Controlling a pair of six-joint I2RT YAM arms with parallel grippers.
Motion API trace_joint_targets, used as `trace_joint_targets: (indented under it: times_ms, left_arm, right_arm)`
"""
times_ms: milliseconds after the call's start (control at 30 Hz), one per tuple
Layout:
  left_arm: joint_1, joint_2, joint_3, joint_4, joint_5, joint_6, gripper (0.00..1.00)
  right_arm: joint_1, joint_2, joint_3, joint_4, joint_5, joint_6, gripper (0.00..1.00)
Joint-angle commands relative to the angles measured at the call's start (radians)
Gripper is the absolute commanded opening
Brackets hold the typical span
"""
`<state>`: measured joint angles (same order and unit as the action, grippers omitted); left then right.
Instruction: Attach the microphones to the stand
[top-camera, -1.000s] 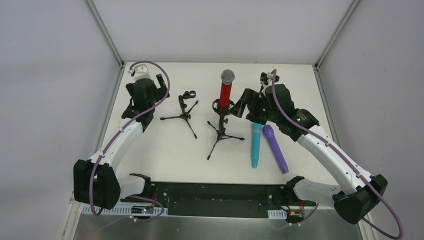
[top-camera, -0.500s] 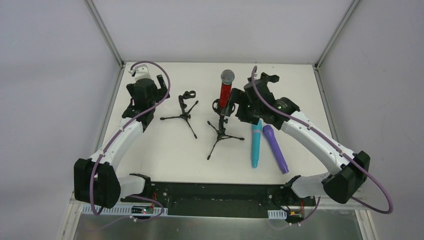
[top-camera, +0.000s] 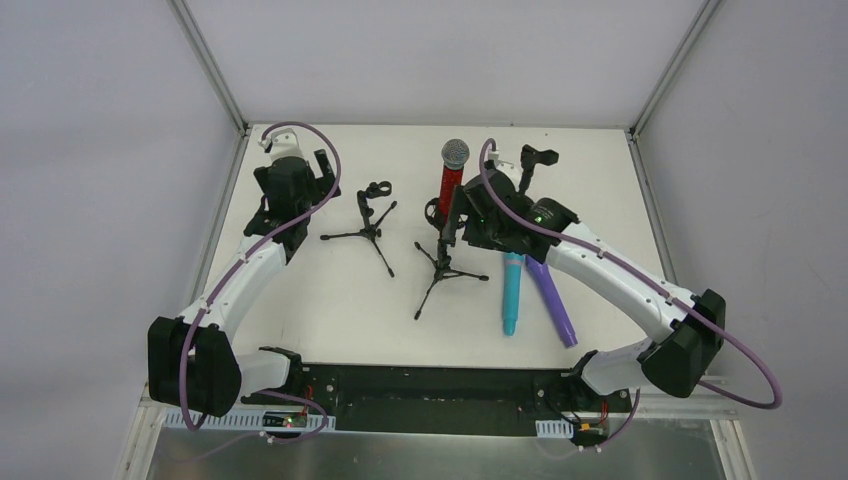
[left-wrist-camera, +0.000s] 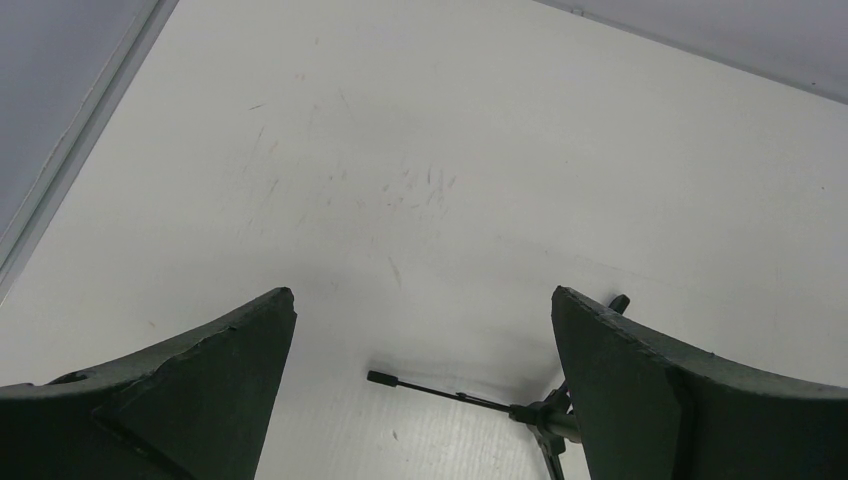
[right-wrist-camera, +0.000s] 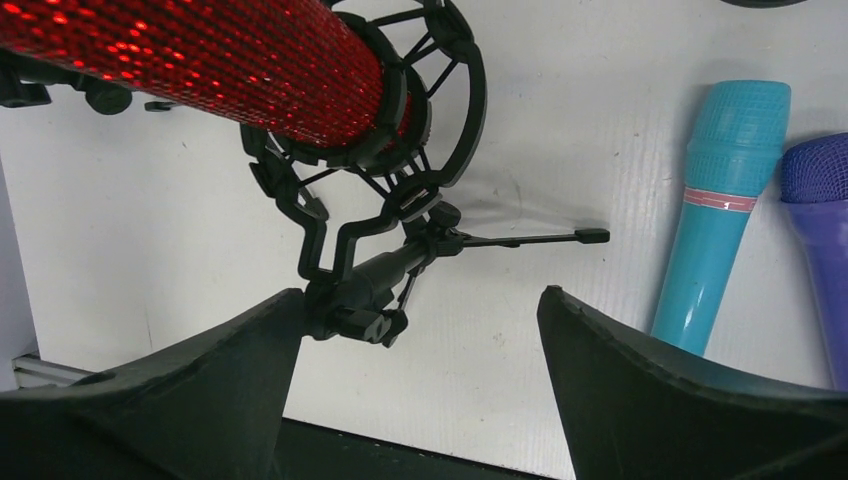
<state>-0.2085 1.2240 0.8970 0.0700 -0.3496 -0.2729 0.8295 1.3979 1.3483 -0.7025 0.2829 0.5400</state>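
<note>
At the near edge of the white table (top-camera: 330, 300) is a long black bar (top-camera: 430, 385), and both arms start from it.

A bit farther in, on the right, the cyan microphone (top-camera: 511, 295) and the purple microphone (top-camera: 556, 308) lie flat on the table, side by side and just about touching. Neither one is on a stand. The right arm (top-camera: 610, 275) passes over their heads and hides those parts from above.

To their left stands a black stand with three legs (top-camera: 441, 272). The red microphone (top-camera: 450, 187) sits in the round ring holder (right-wrist-camera: 440, 120) at its top. It points up, with its silver head (top-camera: 456, 152) at the far end.

The right gripper (right-wrist-camera: 417, 300) is at this stand. Its two fingers are wide apart, one on each side of the thin neck under the ring. It is not clear if a finger touches the neck.

Farther left is a smaller empty stand (top-camera: 371, 222) with a clip (top-camera: 377, 188) on top.

Farthest back on the left, the left gripper (left-wrist-camera: 422, 294) hangs over bare table with its fingers wide apart and nothing in it. One leg of the empty stand shows just below it.
</note>
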Motion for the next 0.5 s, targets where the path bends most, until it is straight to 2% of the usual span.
trace_joint_targets:
  times_ms: [0,100,467]
  left_arm:
    - [0.001,0.002,0.044,0.018,0.009,-0.006,1.00]
    - [0.001,0.002,0.045,0.018,0.008,-0.006,1.00]
    - [0.001,0.008,0.045,0.018,0.022,-0.006,1.00]
  right_arm:
    - [0.015,-0.024,-0.031,0.062,0.043,0.027,0.88]
    - [0.027,-0.016,-0.027,0.074,0.041,0.023,0.84]
    - [0.078,-0.006,-0.012,0.089,0.096,0.018,0.82]
